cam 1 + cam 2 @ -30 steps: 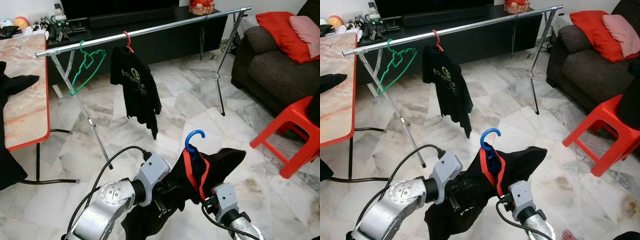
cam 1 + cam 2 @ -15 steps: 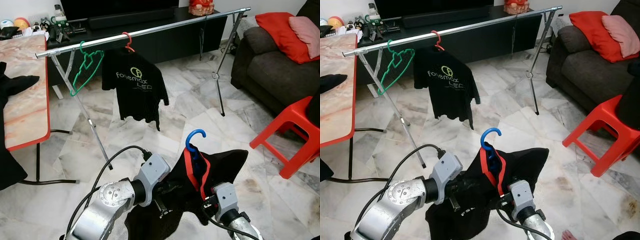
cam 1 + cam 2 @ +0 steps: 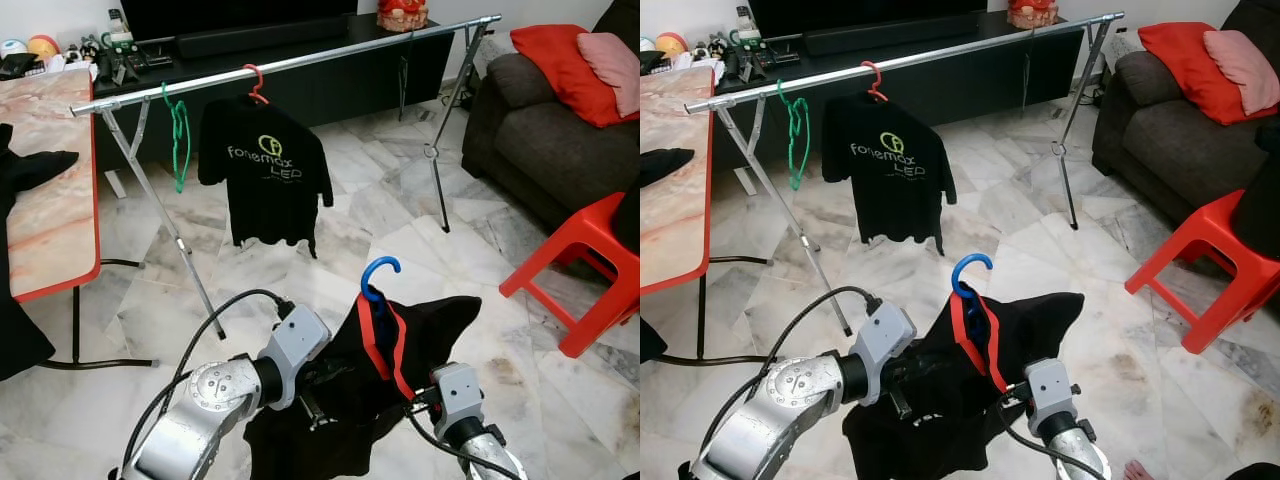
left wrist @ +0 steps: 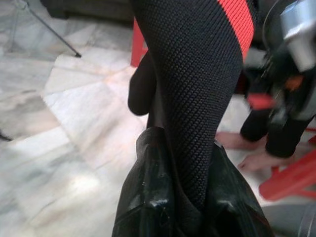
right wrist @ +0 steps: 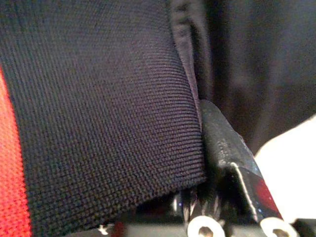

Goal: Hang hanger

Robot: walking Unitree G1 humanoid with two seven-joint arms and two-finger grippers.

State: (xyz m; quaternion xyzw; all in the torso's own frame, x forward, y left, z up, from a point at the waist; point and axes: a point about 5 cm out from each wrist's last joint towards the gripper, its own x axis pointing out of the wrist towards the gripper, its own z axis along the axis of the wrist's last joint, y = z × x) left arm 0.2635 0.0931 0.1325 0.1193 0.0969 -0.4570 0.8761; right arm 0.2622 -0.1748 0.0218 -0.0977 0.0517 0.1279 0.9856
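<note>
A black shirt with a red collar [image 3: 400, 350] hangs on a hanger with a blue hook [image 3: 381, 272], held low in front of me between both arms. My left gripper [image 4: 190, 197] is shut on a fold of the shirt's black mesh fabric [image 4: 197, 89] at its left side. My right gripper [image 3: 418, 402] grips the shirt from the lower right, and one finger [image 5: 222, 148] presses against the cloth [image 5: 98, 98]. The metal clothes rail [image 3: 300, 58] runs across the room ahead, well above and beyond the blue hook.
On the rail hang a green hanger [image 3: 180, 135] and a black printed T-shirt [image 3: 265, 175] on a red hanger. A marble-top table [image 3: 45, 200] stands at left, a red stool [image 3: 585, 270] and dark sofa [image 3: 540, 130] at right. A person's foot [image 3: 1137, 468] is near my right side.
The held shirt and blue hook shifted slightly left and up. On the rail the green hanger swung edge-on, and the hung T-shirt turned to face me.
</note>
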